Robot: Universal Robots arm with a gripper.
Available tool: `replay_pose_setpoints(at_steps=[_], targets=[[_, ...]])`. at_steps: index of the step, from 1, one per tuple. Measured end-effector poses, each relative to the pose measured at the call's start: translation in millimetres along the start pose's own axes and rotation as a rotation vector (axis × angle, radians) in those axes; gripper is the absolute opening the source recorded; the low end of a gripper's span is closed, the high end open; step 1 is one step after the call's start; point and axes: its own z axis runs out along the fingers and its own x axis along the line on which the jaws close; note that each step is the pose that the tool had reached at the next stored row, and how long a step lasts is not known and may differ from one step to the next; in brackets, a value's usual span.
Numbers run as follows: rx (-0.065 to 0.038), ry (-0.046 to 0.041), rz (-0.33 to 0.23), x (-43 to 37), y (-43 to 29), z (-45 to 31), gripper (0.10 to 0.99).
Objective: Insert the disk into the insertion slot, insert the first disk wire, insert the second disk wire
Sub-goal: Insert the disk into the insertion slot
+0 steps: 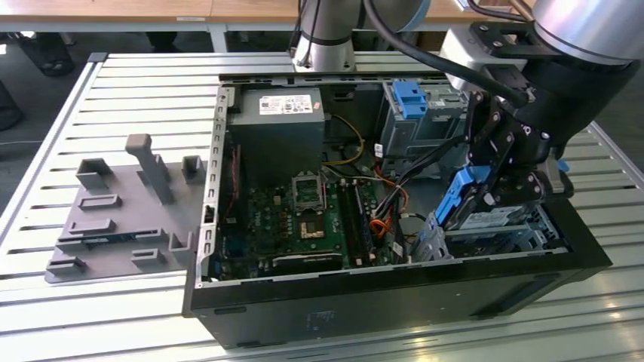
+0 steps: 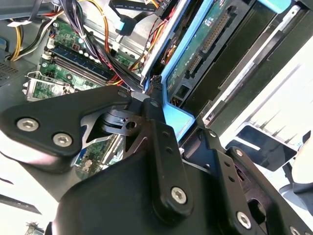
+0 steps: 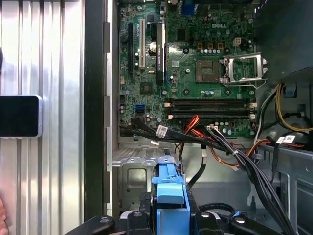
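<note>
The disk (image 1: 465, 197), a silver drive in a bright blue caddy, is steeply tilted at the front corner of the open computer case on the exterior view's right. My gripper (image 1: 495, 194) is part open around it from above. Its lower end sits at the insertion slot (image 1: 508, 240), a low silvery perforated cage just beneath. In the first wrist view the blue caddy (image 3: 168, 188) stands between my black fingers (image 3: 138, 218), with the cage wall (image 3: 134, 176) beyond it. The second wrist view shows the disk's green circuit-board underside (image 2: 205, 44). A bundle of black and orange wires (image 1: 397, 200) (image 3: 220, 142) lies loose beside the slot.
Inside the case are the motherboard (image 1: 302, 219), the grey power supply (image 1: 277, 128) and a taller grey cage with a blue tab (image 1: 411, 102) at the back. A grey fixture plate with upright blocks (image 1: 121, 219) lies on the slatted table on the exterior view's left.
</note>
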Motion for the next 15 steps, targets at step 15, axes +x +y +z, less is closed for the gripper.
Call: replay_pose_setpoints(at_steps=[15], targets=[[0.0,0.0003,0.0,0.0,-0.1,6.3,0.373]])
